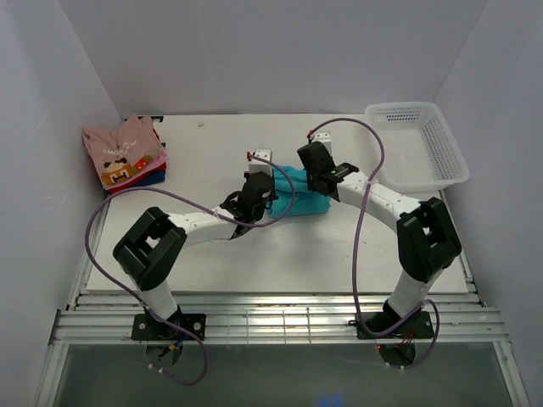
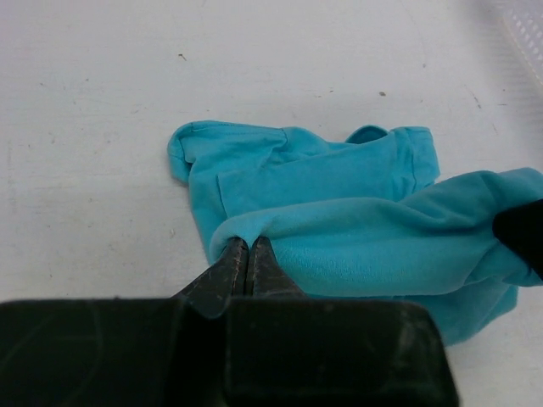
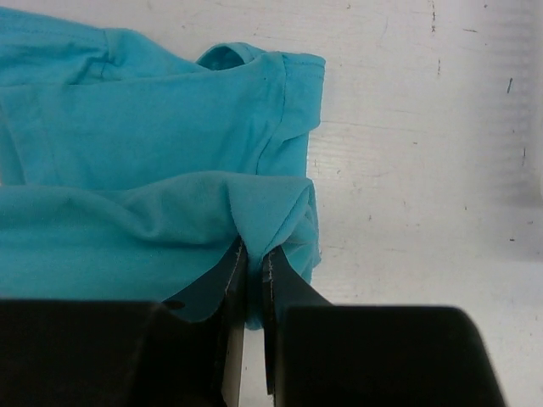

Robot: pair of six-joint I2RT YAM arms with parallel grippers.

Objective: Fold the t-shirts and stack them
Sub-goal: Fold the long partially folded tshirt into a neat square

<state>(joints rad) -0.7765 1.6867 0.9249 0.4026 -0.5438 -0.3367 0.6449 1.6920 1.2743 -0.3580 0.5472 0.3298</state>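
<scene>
The teal t-shirt lies partly folded in the middle of the table, between my two grippers. My left gripper is shut on a folded edge at the shirt's left side; it shows in the left wrist view pinching teal cloth. My right gripper is shut on the shirt's right edge; the right wrist view shows cloth between its fingers. A stack of folded shirts, pink with a pixel graphic on top and red and dark blue beneath, sits at the far left.
A white mesh basket stands at the far right corner. White walls enclose the table on three sides. Purple cables loop off both arms. The table's near edge meets a metal rail by the arm bases.
</scene>
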